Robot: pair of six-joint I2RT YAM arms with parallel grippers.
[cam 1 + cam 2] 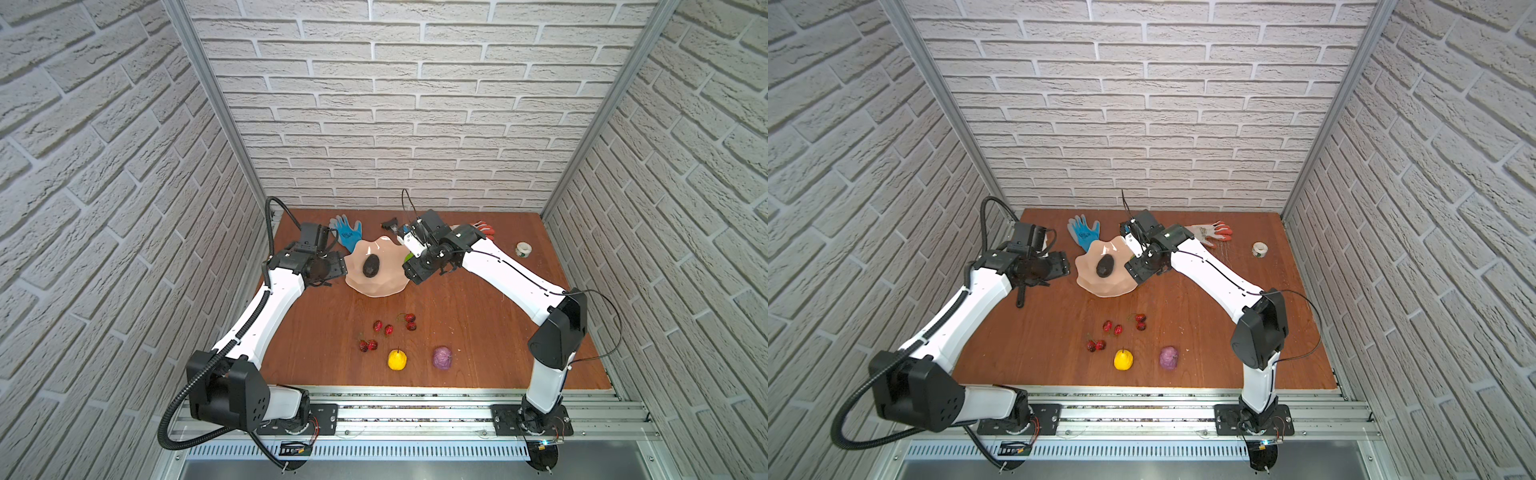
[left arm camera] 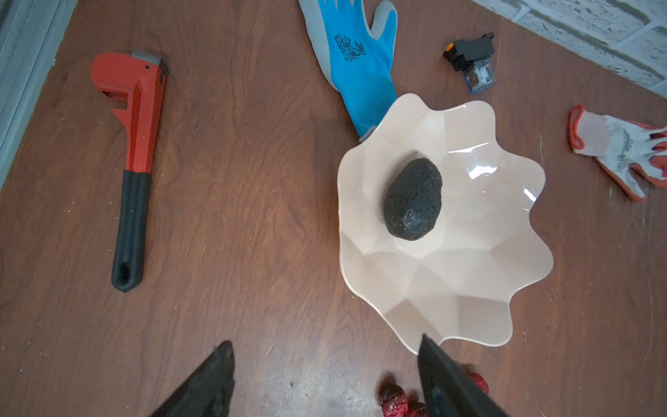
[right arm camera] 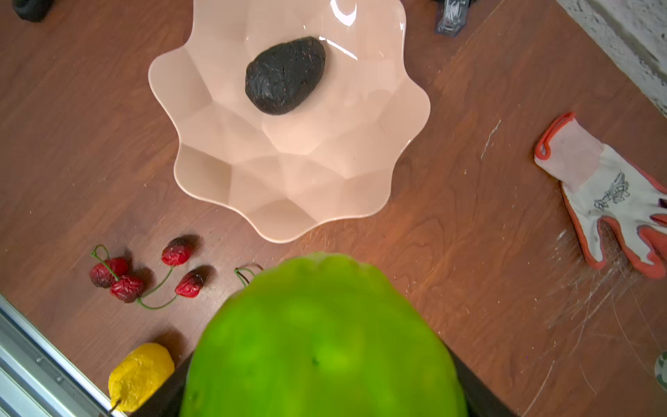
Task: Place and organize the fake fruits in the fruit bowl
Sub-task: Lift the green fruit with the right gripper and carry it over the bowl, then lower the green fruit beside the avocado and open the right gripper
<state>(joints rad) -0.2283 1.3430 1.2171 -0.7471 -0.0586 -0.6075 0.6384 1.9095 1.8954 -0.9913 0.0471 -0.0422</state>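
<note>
The peach-pink fruit bowl [image 1: 374, 291] stands at the table's middle back, and a dark avocado [image 1: 370, 266] lies inside it. My right gripper [image 3: 321, 361] is shut on the bright green knobbly ball [image 3: 317, 335], which hangs just beside the bowl's right rim; only a sliver of green [image 1: 407, 257] shows in a top view. My left gripper [image 2: 325, 343] is open and empty, just off the bowl's left rim. Several red berries [image 1: 388, 328], a yellow pear-like fruit [image 1: 397, 359] and a purple lumpy fruit [image 1: 441, 357] lie on the table nearer the front.
A blue glove [image 1: 347, 232] lies behind the bowl, with its cuff under the rim. A white-and-orange glove [image 1: 1212, 232] and a tape roll [image 1: 523, 249] lie at the back right. A red wrench [image 2: 133, 144] lies left of the bowl under the left arm, and a small black part [image 2: 472, 61] lies near the back wall.
</note>
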